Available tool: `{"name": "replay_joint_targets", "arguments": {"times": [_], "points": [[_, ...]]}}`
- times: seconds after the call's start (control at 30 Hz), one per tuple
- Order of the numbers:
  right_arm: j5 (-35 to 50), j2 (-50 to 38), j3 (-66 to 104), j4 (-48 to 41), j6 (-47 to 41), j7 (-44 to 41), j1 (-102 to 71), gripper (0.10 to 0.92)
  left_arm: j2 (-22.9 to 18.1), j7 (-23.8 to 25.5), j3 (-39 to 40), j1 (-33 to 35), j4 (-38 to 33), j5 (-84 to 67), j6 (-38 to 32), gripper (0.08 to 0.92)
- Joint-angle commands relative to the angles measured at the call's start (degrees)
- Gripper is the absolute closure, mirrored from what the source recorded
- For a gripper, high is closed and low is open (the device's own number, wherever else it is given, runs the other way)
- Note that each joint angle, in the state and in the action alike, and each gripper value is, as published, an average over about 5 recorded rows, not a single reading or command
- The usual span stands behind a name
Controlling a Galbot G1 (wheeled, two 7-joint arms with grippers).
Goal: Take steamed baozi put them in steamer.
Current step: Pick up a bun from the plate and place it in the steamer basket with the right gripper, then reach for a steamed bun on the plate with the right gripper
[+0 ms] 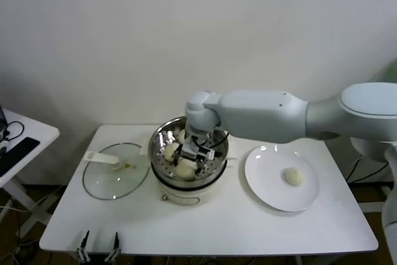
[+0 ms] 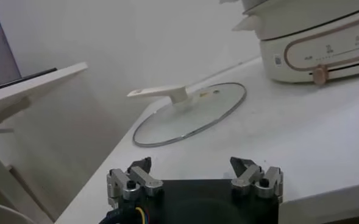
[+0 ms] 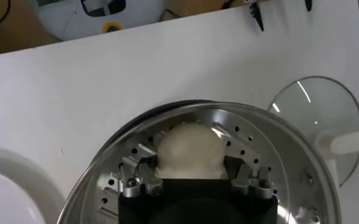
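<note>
The steamer point(image 1: 160, 136) is a shiny perforated steel basket on a cream cooker base at the table's middle. My right gripper point(image 1: 191, 155) reaches down into it. In the right wrist view its fingers point(image 3: 144, 169) press both sides of a cream-white steamed baozi point(image 3: 189, 149), which rests low on the perforated floor near the steamer rim point(image 3: 277, 131). That held baozi point(image 1: 185, 168) lies at the front of the basket, with two more baozi point(image 1: 170, 151) behind it. A single baozi point(image 1: 294, 176) sits on the white plate point(image 1: 267, 184). My left gripper point(image 2: 194, 167) waits open at the table's front left edge.
The glass lid point(image 1: 116, 170) with its white handle lies flat left of the steamer, also seen as the lid point(image 2: 191, 112) in the left wrist view. A small side table point(image 1: 25, 141) stands further left. The cooker base point(image 2: 319, 49) has a knob on its front.
</note>
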Motion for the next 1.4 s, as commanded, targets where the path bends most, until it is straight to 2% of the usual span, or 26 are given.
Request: {"name": "replay_joint_targets", "arguments": {"times": [0.03,0.23,0.43,0.6,0.73,0.87,1.1,1.2,1.4], "points": [[0.47,0.92,-0.16,-2.78,0.99,-0.48,-1.61,0.304,-0.24,-0.04,-0.09,-0.15,0.18,-0.05,0.00,0.177],[0.71,1.26,0.01,-3.24,2.26,-0.02,-1.53,0.301,-0.31,-0.04,0.07,-0.24,0.27,0.01,-0.01,0.177],[2.16,1.01,-0.42,-3.05,4.43,-0.85,1.49,0.222,-0.33,-0.05,-0.03,-0.13,-0.04,0.01,0.00,0.177],[5.75,-0.52,-1.82,-3.10,5.97,-2.09,6.54,0.203,-0.39,-0.07,-0.06,0.07,-0.34,0.00,-0.03,0.177],[13.27,-3.24,-4.96,-3.65,5.61,-4.60,12.39,0.203,-0.39,-0.12,0.03,0.18,-0.28,0.09,-0.08,0.177],[20.96,-8.15,-9.43,-3.61,2.54,-7.38,17.54,0.203,-0.38,-0.11,0.25,0.22,-0.23,0.27,-0.08,0.177],[31.82,-18.16,-18.50,-2.22,-10.75,-8.04,22.43,0.203,-0.03,-0.07,0.69,0.22,-0.15,0.43,-0.07,0.177],[31.11,-22.68,-20.36,-2.11,-14.18,-7.37,21.55,0.203,0.09,-0.06,0.77,0.09,-0.17,0.34,-0.02,0.177],[23.87,-30.42,-20.75,-1.69,-18.26,-4.21,16.80,0.203,0.21,-0.05,0.96,-0.11,-0.04,0.21,0.08,0.177]]}}
